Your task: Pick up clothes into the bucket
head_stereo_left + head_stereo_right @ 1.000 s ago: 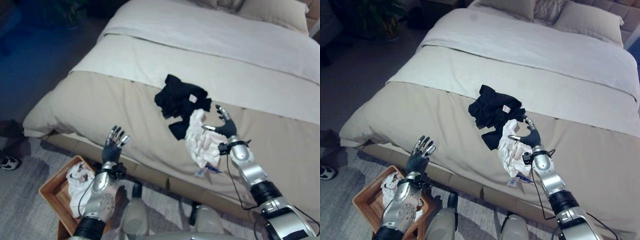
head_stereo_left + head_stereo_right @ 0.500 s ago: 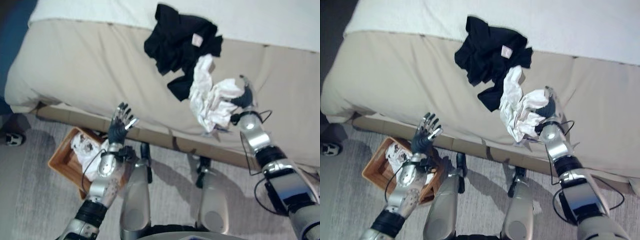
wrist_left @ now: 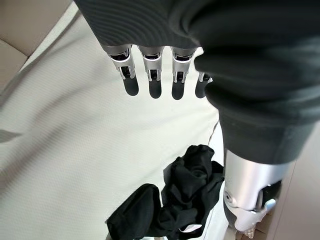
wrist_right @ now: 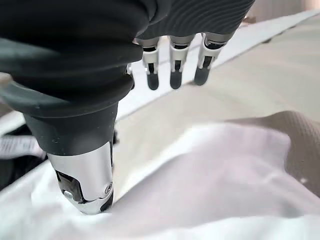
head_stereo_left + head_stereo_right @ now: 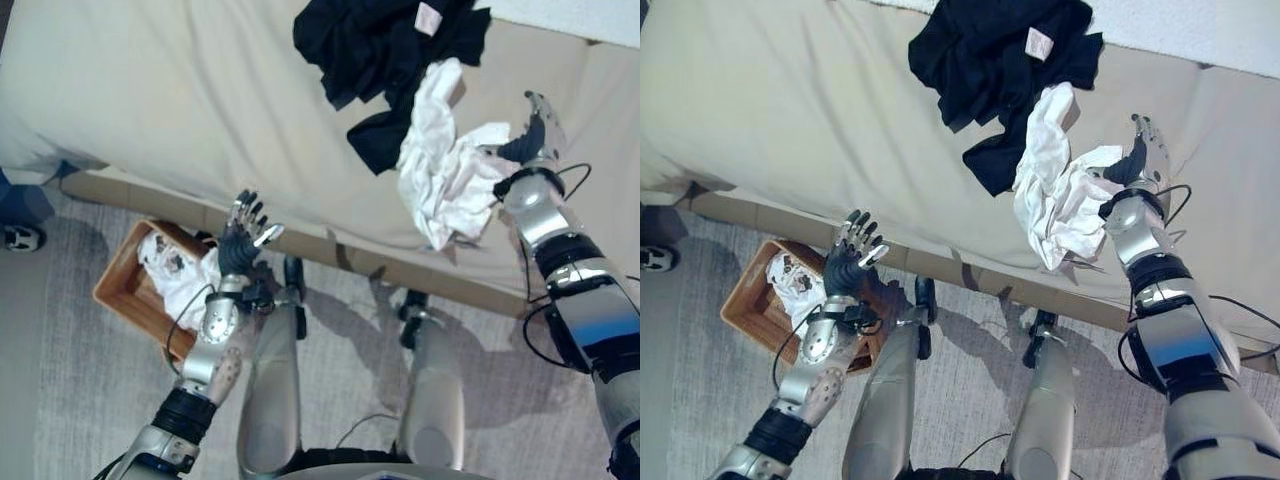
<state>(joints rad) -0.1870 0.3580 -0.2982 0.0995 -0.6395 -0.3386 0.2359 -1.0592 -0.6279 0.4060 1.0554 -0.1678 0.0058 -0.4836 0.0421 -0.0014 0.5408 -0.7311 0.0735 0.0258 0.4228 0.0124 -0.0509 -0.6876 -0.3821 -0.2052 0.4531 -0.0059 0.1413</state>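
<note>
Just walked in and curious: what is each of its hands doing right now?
Left hand: open, holding nothing, by the bed's front edge.
Right hand: open, fingers straight, against the white garment on the bed.

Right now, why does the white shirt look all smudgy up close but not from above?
In the right wrist view the white garment sits very near the lens, so it is out of focus, a soft blur beside the right hand. In the right eye view the camera is farther off, so its folds and creases show clearly on the bed.
</note>
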